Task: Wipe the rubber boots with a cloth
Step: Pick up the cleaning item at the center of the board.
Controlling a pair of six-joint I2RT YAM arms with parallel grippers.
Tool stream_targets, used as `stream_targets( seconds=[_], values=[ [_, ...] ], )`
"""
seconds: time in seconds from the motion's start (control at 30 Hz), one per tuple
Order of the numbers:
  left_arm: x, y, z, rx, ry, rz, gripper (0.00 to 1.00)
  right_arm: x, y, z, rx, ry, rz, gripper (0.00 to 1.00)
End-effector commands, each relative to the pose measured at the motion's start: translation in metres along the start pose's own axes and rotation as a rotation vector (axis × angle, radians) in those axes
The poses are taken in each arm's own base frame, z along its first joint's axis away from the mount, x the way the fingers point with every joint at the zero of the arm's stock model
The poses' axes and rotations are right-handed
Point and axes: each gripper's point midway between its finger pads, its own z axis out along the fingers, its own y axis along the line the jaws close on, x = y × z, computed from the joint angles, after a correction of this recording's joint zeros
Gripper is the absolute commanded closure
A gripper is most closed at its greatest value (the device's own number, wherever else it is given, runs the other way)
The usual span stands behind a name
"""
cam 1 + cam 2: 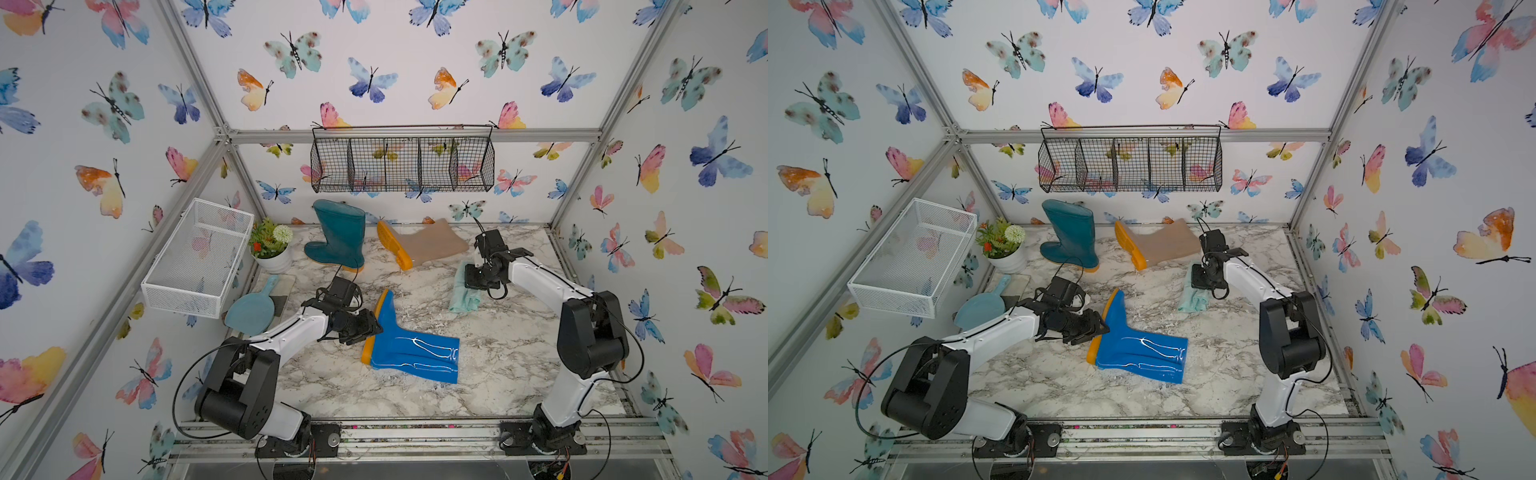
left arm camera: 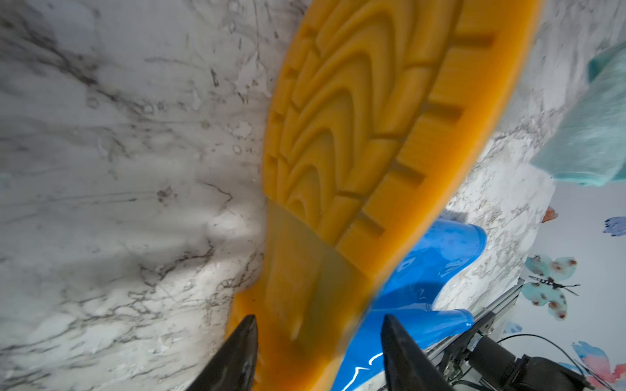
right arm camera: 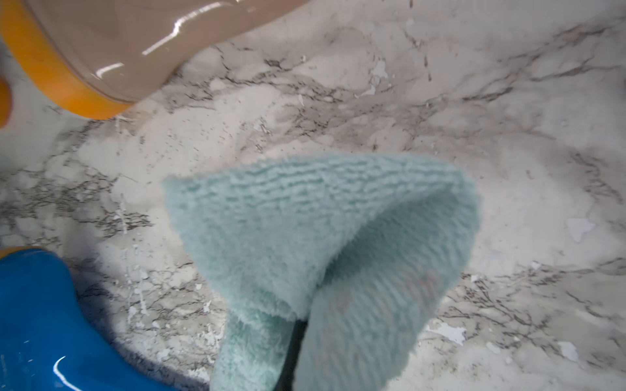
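Cloth (image 3: 271,230) ribbing, right wrist view only

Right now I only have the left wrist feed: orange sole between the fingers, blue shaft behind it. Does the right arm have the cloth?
Observer: Yes. The right gripper is shut on the cloth, and the fuzzy fold bunches around it in the right wrist view.
Operator: Other boots?
Observer: The teal boot stands upright at the back, beside the potted plant.
Operator: Beige one?
Observer: The beige boot lies on its side behind the cloth, sole facing the teal boot.
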Motion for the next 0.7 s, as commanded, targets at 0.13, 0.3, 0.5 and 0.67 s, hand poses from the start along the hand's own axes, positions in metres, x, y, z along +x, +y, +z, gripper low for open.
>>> stream_targets(
  seconds=[0.13,0.3,0.5,0.67],
  values=[
    [-0.005,-0.017,0.005,0.142,-0.055,-0.165,0.78,0.023,0.038,-0.043,-0.079,-0.005,-0.057,0.97],
    [-0.023,-0.037,-0.003,0.165,-0.105,-0.162,0.73,0.029,0.069,-0.068,-0.119,-0.026,-0.128,0.97],
    [-0.036,-0.041,-0.008,0.044,-0.085,-0.061,0.48,0.070,0.129,-0.042,-0.170,0.076,-0.310,0.98],
    [-0.025,-0.036,-0.004,0.052,-0.056,-0.075,0.48,0.119,0.179,-0.003,-0.227,0.161,-0.432,0.92]
  ],
)
